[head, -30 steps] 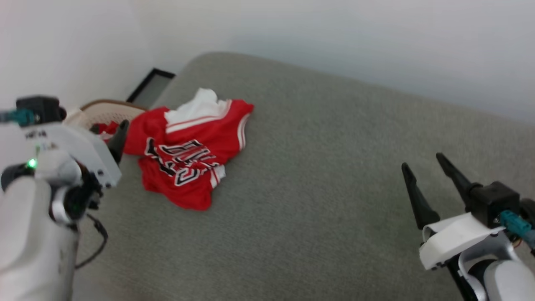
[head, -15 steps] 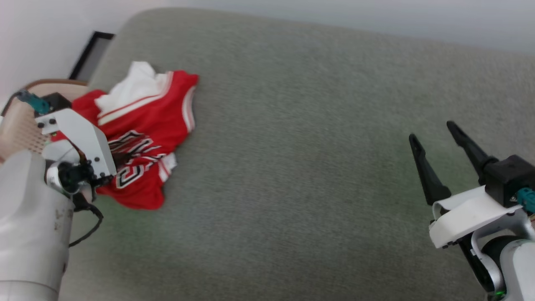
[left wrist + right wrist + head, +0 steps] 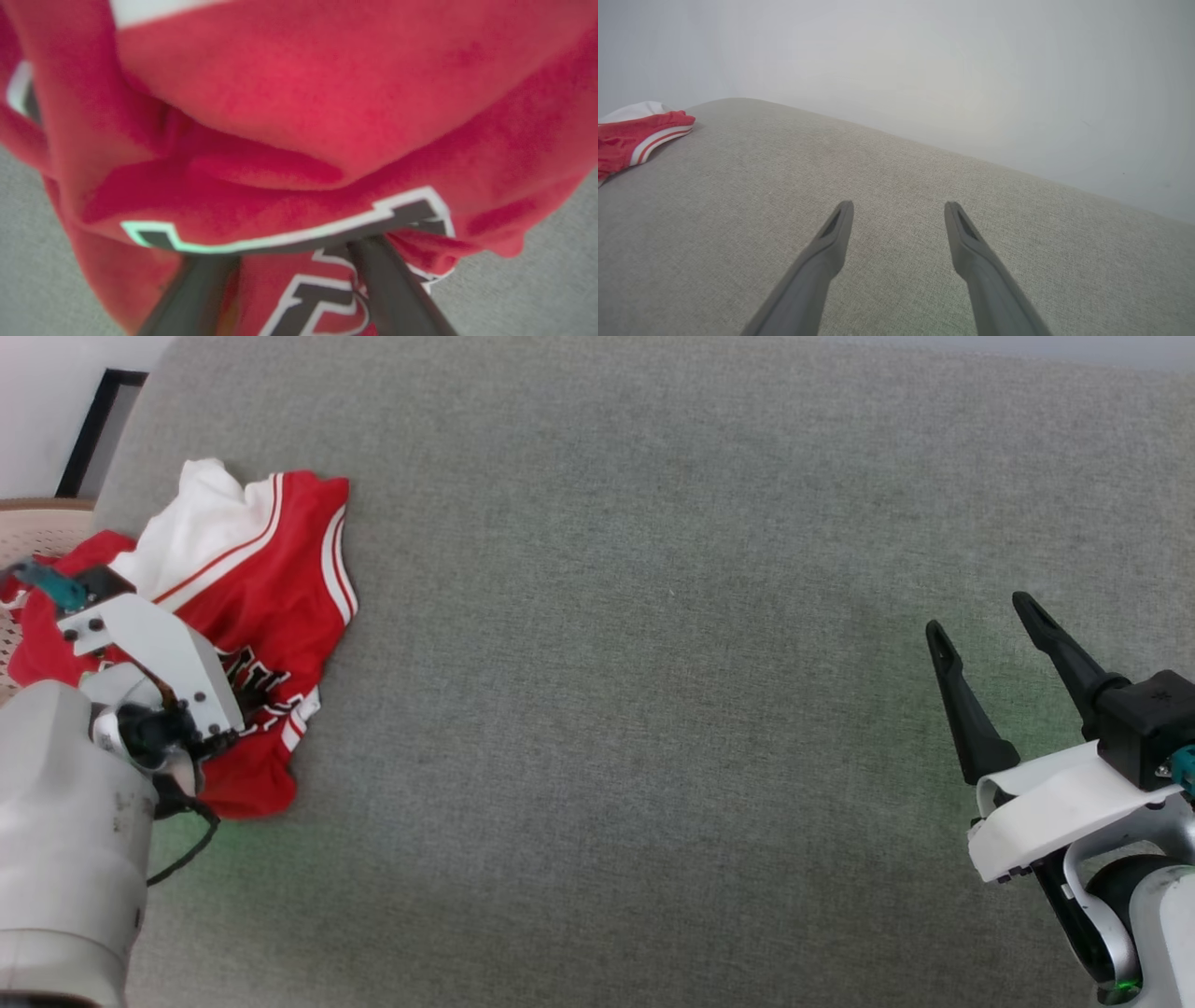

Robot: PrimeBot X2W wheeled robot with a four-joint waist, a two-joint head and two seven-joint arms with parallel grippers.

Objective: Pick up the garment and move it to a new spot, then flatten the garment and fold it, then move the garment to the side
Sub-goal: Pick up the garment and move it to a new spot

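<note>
left gripper (image 3: pixel 285 266): ok so its two fingers (image 3: pixel 390 294) are spread apart and poked down into the garment (image 3: pixel 299 93). The tips are tucked under a red fold right by the black-and-white lettering. There's cloth between them, but it's not pinched as far as I can see.
right gripper (image 3: pixel 980 616): spread wide too, nothing in it. It's above the near right part of the grey cushion (image 3: pixel 653 663), with the fingers pointing toward the cushion's far edge.
garment: crumpled in a heap at the cushion's left end, lettering side up. The white sleeve is bunched toward the far edge and the striped trim faces the cushion's middle.
basket (image 3: pixel 37 518): tan, perforated, just off the cushion's left end. A red bit of the jersey hangs over onto it.
black frame (image 3: pixel 89 429): past the cushion's far left corner, against the white wall (image 3: pixel 924 70).
</note>
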